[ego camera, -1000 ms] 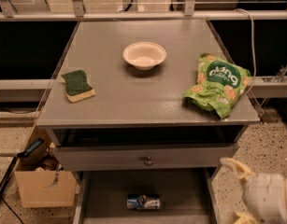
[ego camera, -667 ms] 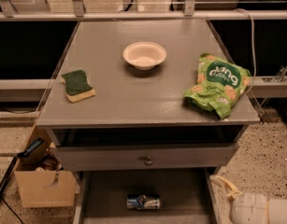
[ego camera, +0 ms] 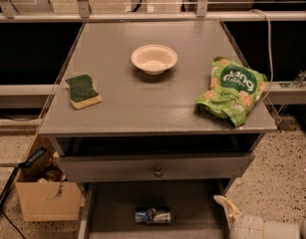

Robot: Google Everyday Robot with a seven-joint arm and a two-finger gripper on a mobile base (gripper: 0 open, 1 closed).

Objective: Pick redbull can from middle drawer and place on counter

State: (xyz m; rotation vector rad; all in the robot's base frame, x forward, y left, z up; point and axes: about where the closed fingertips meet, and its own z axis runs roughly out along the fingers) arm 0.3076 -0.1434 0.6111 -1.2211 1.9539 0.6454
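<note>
Slim metal redbull can (ego camera: 152, 215) lying on matte middle drawer (ego camera: 192, 203) floor; gripper (ego camera: 226, 206) at right, grip state unclear.

This looks to me like a robot test lab, not a home. A gray counter (ego camera: 152, 103) stands on a speckled floor (ego camera: 284, 183). Metal rails (ego camera: 142, 16) and a loose cable (ego camera: 268, 44) run behind it, and a cardboard box (ego camera: 45, 203) of odds and ends sits beside it. My gripper (ego camera: 226, 208) hangs low on the right, by the open drawer (ego camera: 117, 203).
</note>
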